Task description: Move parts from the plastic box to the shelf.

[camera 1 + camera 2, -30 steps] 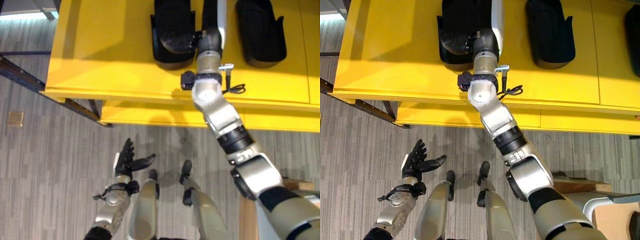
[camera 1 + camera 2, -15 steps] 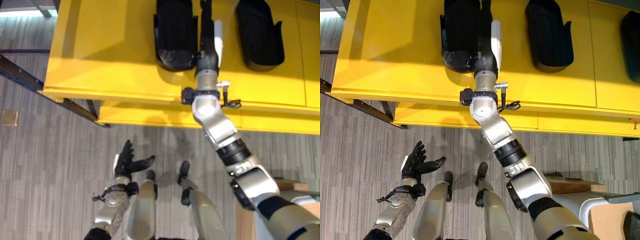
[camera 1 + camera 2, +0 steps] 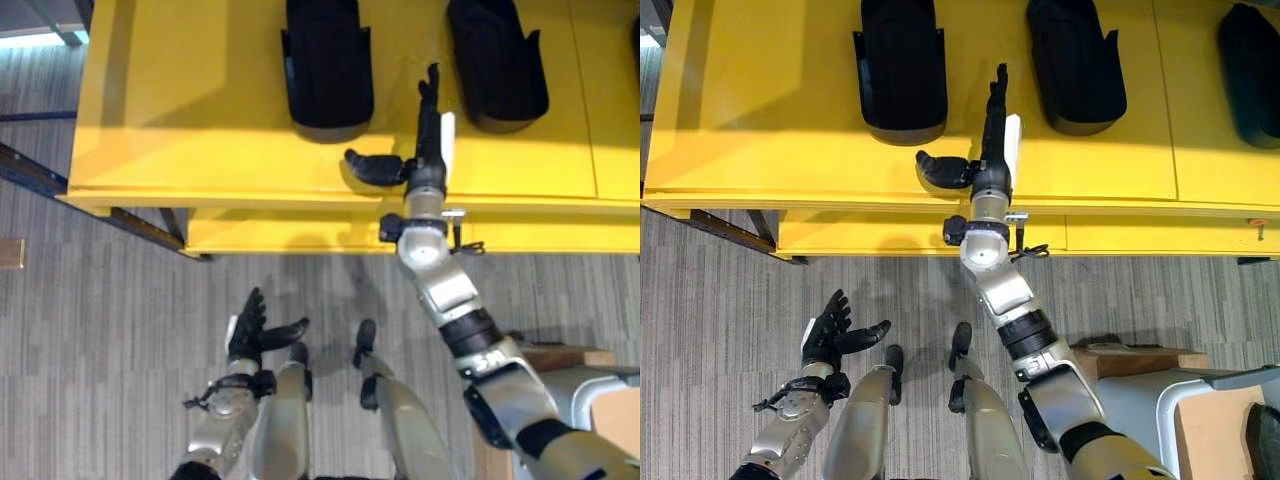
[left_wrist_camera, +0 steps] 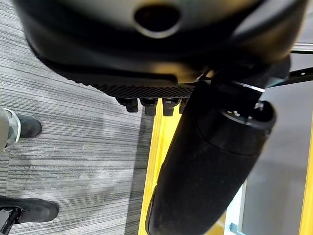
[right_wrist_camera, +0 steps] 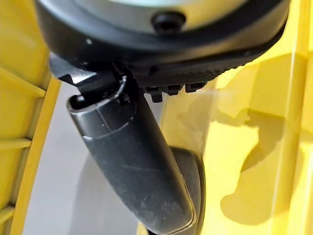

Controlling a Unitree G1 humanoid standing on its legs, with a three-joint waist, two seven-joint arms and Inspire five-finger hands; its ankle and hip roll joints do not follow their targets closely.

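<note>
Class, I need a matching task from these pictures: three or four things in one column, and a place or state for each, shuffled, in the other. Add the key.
Things:
1. right hand
2. left hand
3. black parts
4. yellow shelf

Places or states:
A. open, high over the grey floor
B. lying in a row on the shelf top
C. open, fingers straight, over the shelf's front edge
D. carries the parts

Pairs: 1-C, 2-A, 3-B, 4-D

**Room & background**

Floor (image 3: 110, 330): grey striped carpet/plank look, runs across whole near part of scene. Far side: yellow shelf (image 3: 770, 110), glossy top w/ a lower yellow tier (image 3: 300, 235) under its near edge. Dark metal frame bars (image 3: 60, 185) angle out below shelf at far left. Light falls in a brighter band along shelf's near edge. Near right: wooden board (image 3: 1130, 358) & pale grey surface (image 3: 1140, 400) beside it. Small tan square (image 3: 10, 252) on floor, far left.
</note>
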